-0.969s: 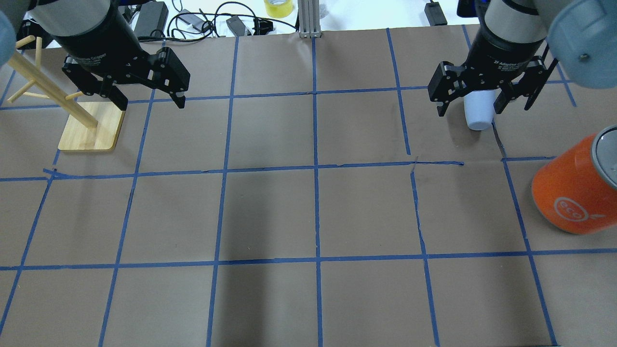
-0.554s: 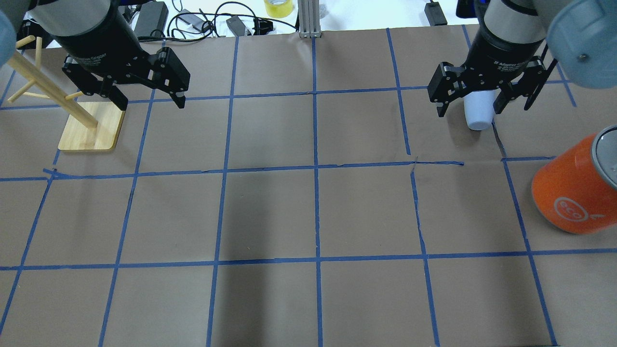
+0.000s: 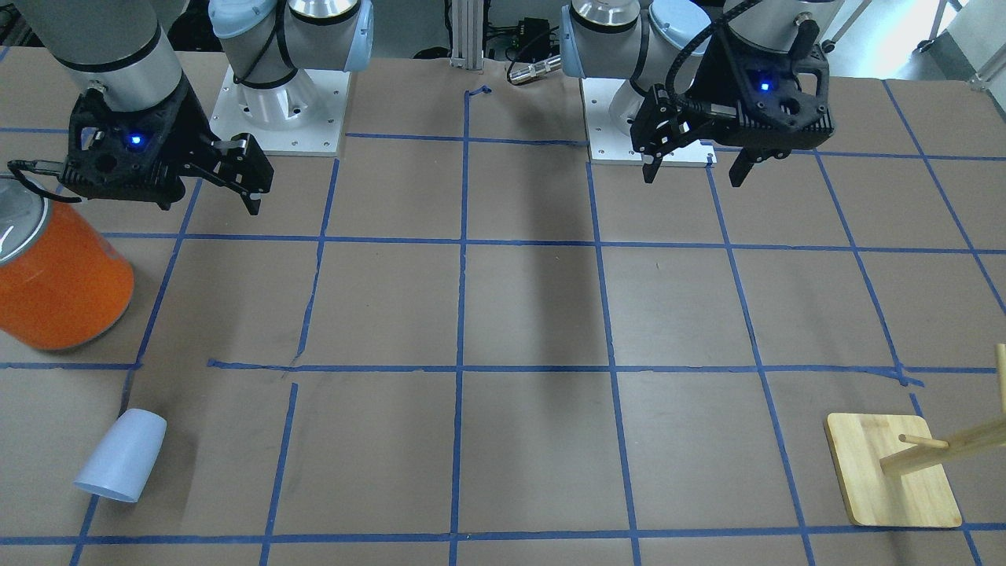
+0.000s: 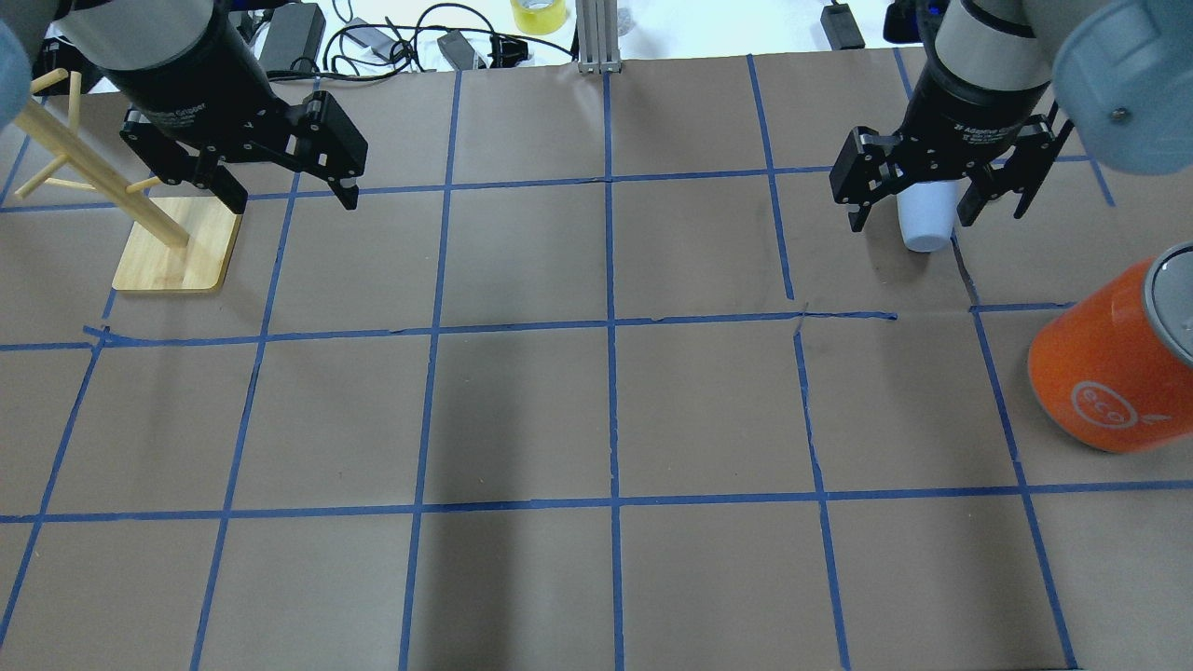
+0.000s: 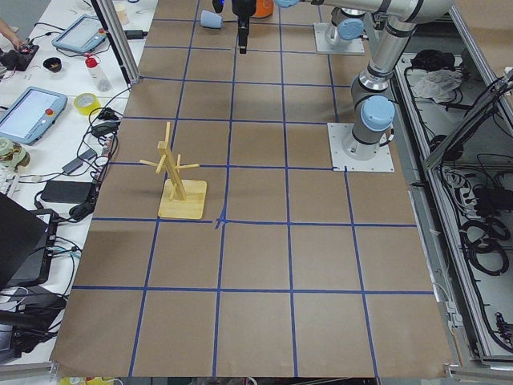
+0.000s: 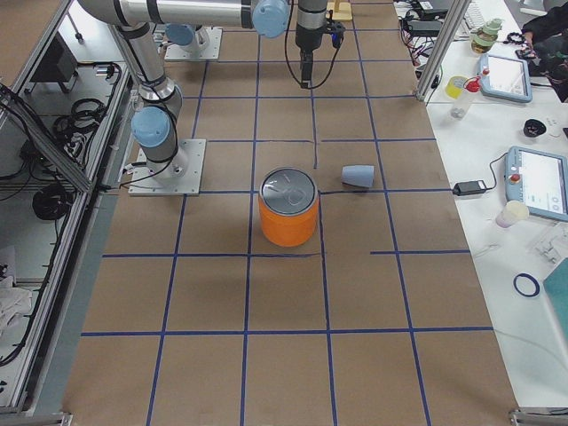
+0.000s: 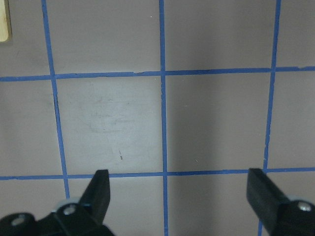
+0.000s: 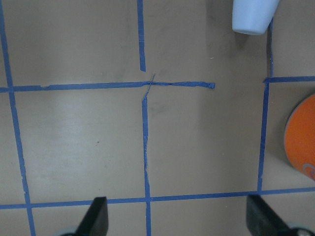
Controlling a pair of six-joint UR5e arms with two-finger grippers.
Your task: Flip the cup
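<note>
The cup (image 3: 122,456) is a small pale blue tumbler lying on its side on the brown paper, at the far right of the table. It also shows in the overhead view (image 4: 925,228), the right side view (image 6: 358,176) and at the top edge of the right wrist view (image 8: 253,17). My right gripper (image 4: 909,222) is open and empty, held high above the table on the robot's side of the cup; its fingers frame bare paper in the wrist view (image 8: 178,216). My left gripper (image 4: 291,198) is open and empty, high over the far left (image 3: 693,174).
A large orange can (image 4: 1109,373) with a silver top stands just to the right of the cup, nearer the robot (image 3: 59,291). A wooden peg stand (image 4: 177,247) is at the far left. Cables and a tape roll (image 4: 539,14) lie past the far edge.
My right gripper has shifted slightly down and to the right, still open. The cup, the can and the left arm have not moved.
</note>
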